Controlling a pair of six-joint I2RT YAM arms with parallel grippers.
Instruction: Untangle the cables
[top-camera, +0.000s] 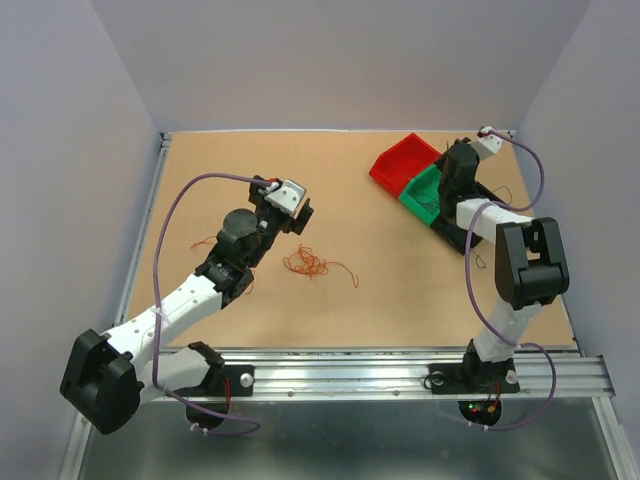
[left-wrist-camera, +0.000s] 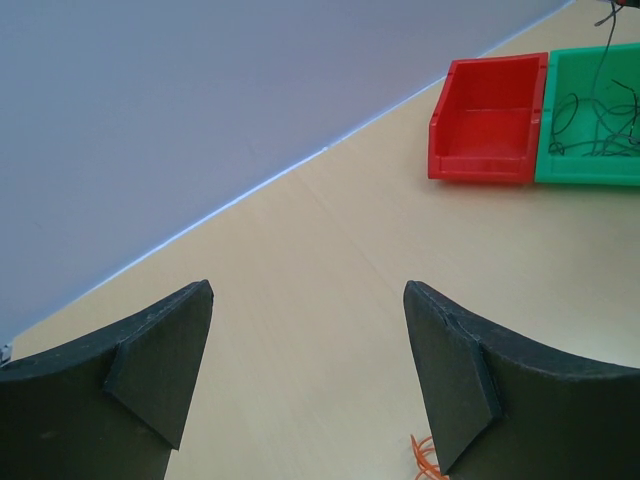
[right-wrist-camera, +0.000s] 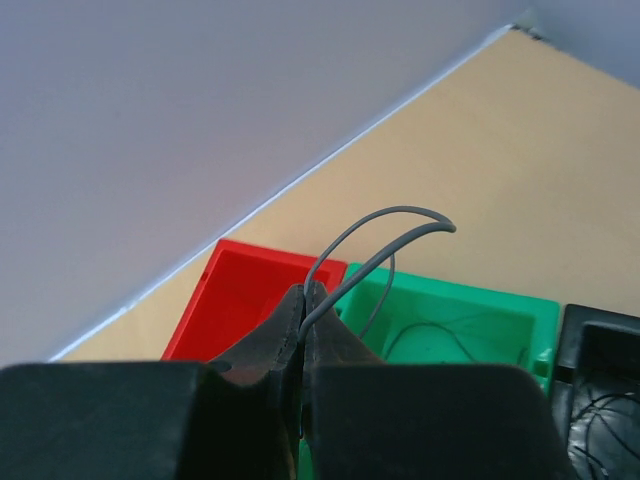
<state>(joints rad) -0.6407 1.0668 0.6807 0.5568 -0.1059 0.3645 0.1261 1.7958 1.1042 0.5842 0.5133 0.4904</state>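
A tangle of orange-red cables (top-camera: 307, 264) lies mid-table, with a loose orange strand (top-camera: 203, 241) further left. My left gripper (top-camera: 297, 216) hovers just behind the tangle, open and empty; in its wrist view only a bit of orange cable (left-wrist-camera: 424, 458) shows by the right finger. My right gripper (top-camera: 452, 178) is above the green bin (top-camera: 424, 195). It is shut on a grey cable (right-wrist-camera: 385, 247) that loops up from its tips (right-wrist-camera: 305, 297). Dark cables (left-wrist-camera: 598, 125) lie in the green bin (left-wrist-camera: 590, 170).
A red bin (top-camera: 400, 162) sits empty left of the green one, and a black bin (top-camera: 490, 200) with dark cables (right-wrist-camera: 610, 410) is on its right. A thin dark cable (top-camera: 479, 262) lies on the table near the right arm. Grey walls enclose the table.
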